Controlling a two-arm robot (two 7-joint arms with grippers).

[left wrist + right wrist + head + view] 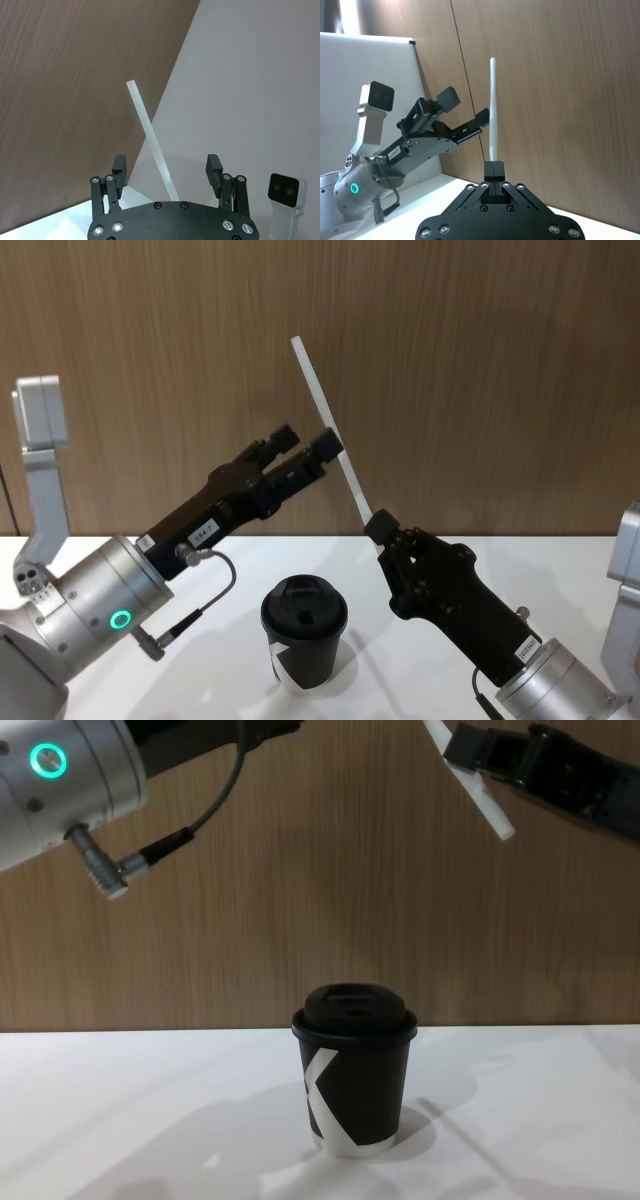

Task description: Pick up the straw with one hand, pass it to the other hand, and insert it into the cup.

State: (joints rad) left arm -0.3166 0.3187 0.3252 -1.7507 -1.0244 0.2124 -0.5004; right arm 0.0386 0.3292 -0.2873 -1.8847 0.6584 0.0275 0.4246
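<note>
The straw (330, 430) is a thin white tube, held slanted in the air above the table. My right gripper (381, 529), all black, is shut on its lower end (493, 167), and a short stub of the straw (482, 792) pokes out below it. My left gripper (306, 444), the one with the silver wrist and green ring, is open just short of the straw's middle. The straw (151, 137) is not yet between its fingers (119, 169). The cup (303, 631), black with a domed lid and a white mark, stands on the white table below both grippers.
A wood-panelled wall (480, 360) rises right behind the table. The white tabletop (120, 1120) stretches to either side of the cup (355, 1082). The left arm's black cable (200, 610) hangs near the cup.
</note>
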